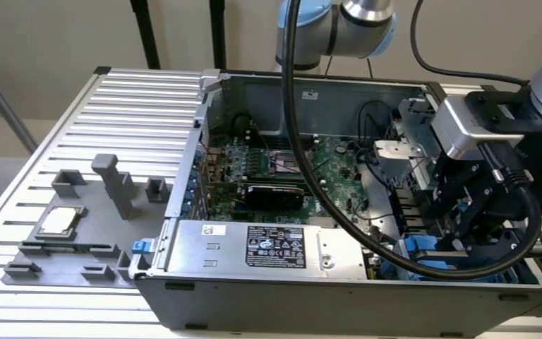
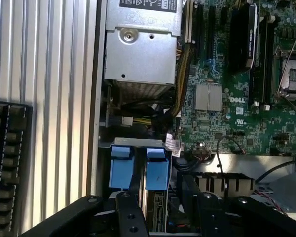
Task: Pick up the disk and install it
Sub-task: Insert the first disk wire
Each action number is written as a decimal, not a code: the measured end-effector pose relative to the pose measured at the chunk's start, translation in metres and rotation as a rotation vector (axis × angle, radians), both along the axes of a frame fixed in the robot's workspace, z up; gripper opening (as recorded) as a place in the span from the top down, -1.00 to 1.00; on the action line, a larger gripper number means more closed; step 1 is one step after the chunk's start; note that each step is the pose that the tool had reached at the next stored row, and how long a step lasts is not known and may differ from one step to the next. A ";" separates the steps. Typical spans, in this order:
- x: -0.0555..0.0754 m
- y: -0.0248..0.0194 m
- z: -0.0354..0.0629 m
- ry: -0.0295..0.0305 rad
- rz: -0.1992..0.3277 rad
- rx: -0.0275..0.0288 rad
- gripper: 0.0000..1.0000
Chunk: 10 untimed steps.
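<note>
Tool [image 1: 468, 236] hangs low inside the open computer case [image 1: 346, 300], at the corner toward the exterior view's right; whether it is clamped or apart I cannot tell. Right by it the disk [image 2: 157, 185] stands on edge in a bay, bright blue frame facing the tool, a strip of grey metal side showing, a second blue frame [image 2: 121, 167] just beside. Beyond lie the silver power supply [image 1: 205, 244] with its black label and the green motherboard [image 1: 332, 159]. The case rests on a ribbed aluminium worktop [image 1: 130, 106], a grey fixture block [image 1: 116, 187] alongside. A beige wall [image 1: 45, 35] stands behind.
</note>
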State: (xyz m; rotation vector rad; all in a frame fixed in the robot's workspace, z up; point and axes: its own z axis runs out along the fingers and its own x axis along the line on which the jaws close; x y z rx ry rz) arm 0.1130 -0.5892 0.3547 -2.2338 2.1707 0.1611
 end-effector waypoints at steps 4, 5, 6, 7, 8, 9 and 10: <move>0.000 0.0000 0.0000 0.0000 0.000 0.0000 -1.00; 0.000 0.0000 0.0000 0.0000 0.000 0.0000 -1.00; 0.000 0.0000 0.0000 0.0000 0.000 0.0000 -1.00; 0.000 0.0000 0.0000 0.0000 0.000 0.0001 -1.00; 0.000 0.0000 0.0000 0.0000 0.000 0.0000 -1.00; 0.000 0.0000 0.0000 0.0000 0.000 0.0000 -1.00; 0.000 0.0000 0.0000 0.0000 0.000 0.0000 -1.00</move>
